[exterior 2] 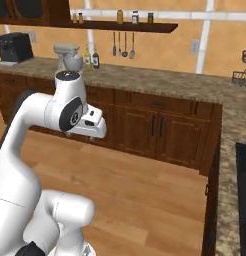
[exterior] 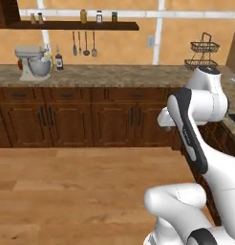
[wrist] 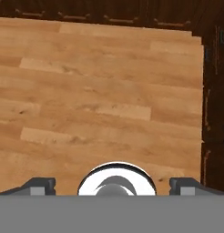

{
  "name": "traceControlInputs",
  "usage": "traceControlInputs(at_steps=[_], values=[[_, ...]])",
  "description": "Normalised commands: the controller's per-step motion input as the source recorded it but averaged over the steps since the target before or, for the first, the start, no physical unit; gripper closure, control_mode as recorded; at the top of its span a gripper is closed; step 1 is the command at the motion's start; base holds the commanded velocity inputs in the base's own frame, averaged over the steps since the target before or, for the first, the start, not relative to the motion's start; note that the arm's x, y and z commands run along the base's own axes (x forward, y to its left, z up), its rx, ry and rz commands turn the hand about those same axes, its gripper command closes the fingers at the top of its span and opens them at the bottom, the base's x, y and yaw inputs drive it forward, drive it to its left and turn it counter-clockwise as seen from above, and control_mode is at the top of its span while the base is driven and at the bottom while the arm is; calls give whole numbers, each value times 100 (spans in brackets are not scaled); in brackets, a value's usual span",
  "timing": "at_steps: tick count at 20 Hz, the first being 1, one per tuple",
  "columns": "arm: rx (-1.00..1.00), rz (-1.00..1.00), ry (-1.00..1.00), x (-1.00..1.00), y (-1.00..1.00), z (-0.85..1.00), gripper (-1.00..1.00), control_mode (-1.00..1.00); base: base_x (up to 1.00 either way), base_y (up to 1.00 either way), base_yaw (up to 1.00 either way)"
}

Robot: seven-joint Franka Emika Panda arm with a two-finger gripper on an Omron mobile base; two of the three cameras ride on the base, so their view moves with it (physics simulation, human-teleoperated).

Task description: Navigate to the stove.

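Inventory, as seen from my own position.

1. My gripper (wrist: 114, 185): in the hand view one finger tip rises at the lower left and the other at the lower right. The jaws stand released and wide apart, with nothing between them. They face a wooden floor (wrist: 100, 91), with dark cabinet fronts along the top and right edges of that view.
2. My arm (exterior: 196, 110): white, folded at the right of the left base view, over the floor and in front of the cabinets.
3. Stove (exterior 2: 243, 195): a flat black panel at the right edge of the right base view, lower half, set into the speckled counter (exterior 2: 160, 80) and cut off by the frame. I cannot make out burner rings or knobs, so I cannot be sure this is the stove.
4. Stand mixer (exterior: 33, 62): grey, on the counter, upper left of the left base view, with a dark bottle (exterior: 58, 60) just beside it.
5. Hanging utensils (exterior: 84, 44): four on the wall, under a dark shelf (exterior: 76, 25) carrying jars.
6. Wire basket (exterior: 204, 53): two-tiered, on the counter, upper right of the left base view.
7. Black appliance (exterior 2: 14, 47): boxy, on the counter, upper left of the right base view.
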Motion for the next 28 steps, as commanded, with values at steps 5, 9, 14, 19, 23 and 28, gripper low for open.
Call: traceControlInputs(at_steps=[5, 9, 14, 19, 23, 28], values=[[0, 0, 0, 0, 0, 0, -100, 100, 66, 21, 72], [0, 0, 0, 0, 0, 0, -100, 100, 63, 18, 75], [0, 0, 0, 0, 0, 0, -100, 100, 57, 21, 75], [0, 0, 0, 0, 0, 0, -100, 100, 42, 40, 74], [0, 0, 0, 0, 0, 0, -100, 100, 41, 56, 70], [0, 0, 0, 0, 0, 0, -100, 100, 43, 85, 61]])
